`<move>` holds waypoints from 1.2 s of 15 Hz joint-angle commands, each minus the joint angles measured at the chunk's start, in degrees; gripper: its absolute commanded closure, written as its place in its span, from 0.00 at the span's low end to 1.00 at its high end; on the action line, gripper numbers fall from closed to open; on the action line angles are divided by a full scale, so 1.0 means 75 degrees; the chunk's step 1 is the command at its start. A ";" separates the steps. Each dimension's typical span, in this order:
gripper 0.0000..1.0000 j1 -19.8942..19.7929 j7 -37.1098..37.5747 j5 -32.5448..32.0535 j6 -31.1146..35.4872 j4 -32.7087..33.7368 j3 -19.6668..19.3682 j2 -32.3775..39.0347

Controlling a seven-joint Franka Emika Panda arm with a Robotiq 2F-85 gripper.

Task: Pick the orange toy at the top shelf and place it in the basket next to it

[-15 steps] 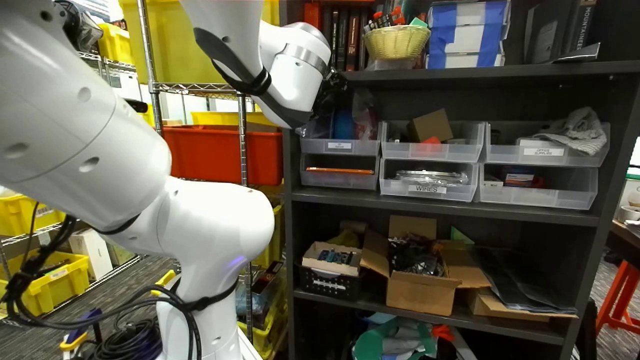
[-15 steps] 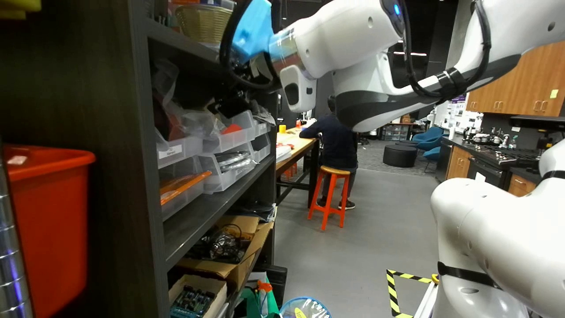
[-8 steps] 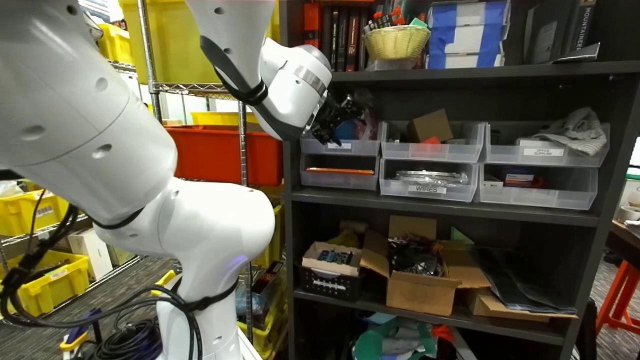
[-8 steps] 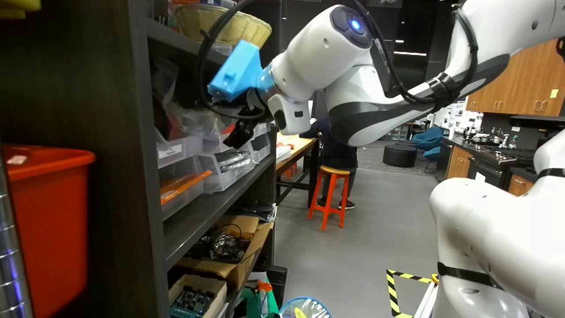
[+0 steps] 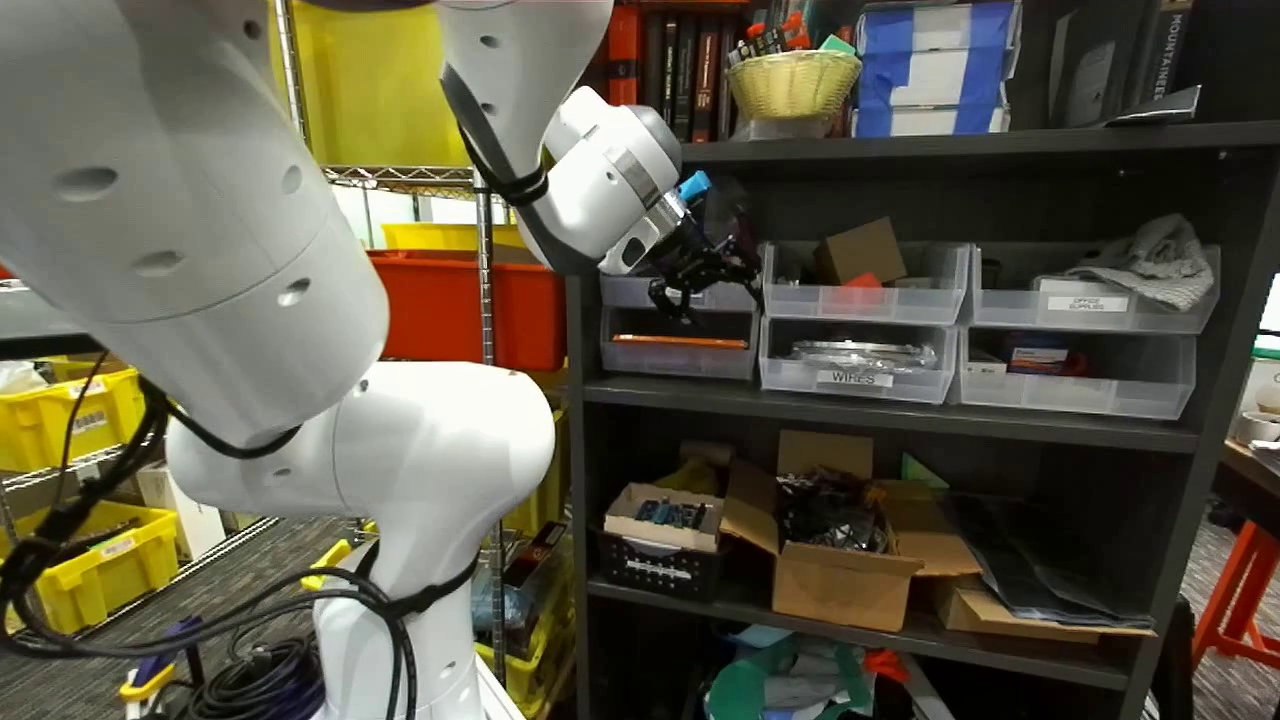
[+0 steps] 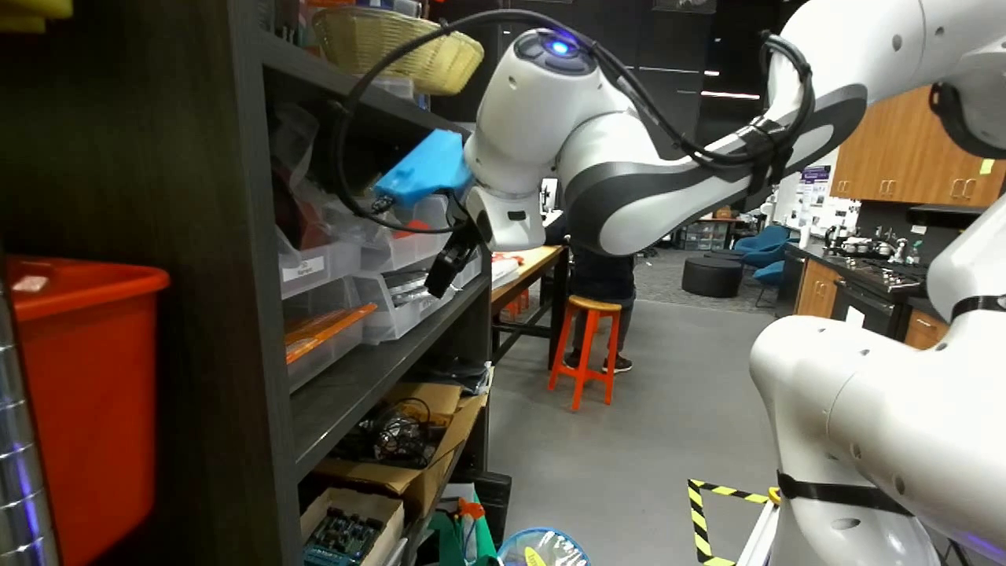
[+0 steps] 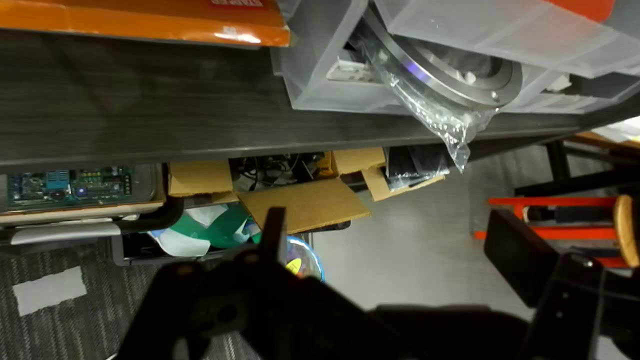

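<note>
Storage bins (image 5: 1080,395), clear plastic: six, in two rows of three, bearing three labels (image 5: 853,379) between them. Wicker basket (image 5: 795,88), pale yellow: one. Also one open-flapped cardboard box (image 5: 838,587) and one electronics tray (image 5: 640,528).

Above my fingers (image 7: 521,257), the top shelf (image 5: 985,146) has books (image 5: 690,85) and a blue-and-white boxy thing (image 5: 932,70), and lower than my fingers the next shelf (image 5: 880,413) has clear bins (image 5: 1075,389).

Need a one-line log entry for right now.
gripper: open, empty, below top shelf | basket: top shelf, apart from gripper | orange item: above basket rim; inside or behind unclear
</note>
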 commanded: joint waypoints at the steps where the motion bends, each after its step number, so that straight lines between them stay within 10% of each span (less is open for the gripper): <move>1: 0.00 0.0680 0.0002 0.0383 -0.0919 0.0432 -0.0720 -0.0311; 18: 0.00 0.0957 0.0015 0.2781 -0.2266 0.1607 -0.1284 -0.0549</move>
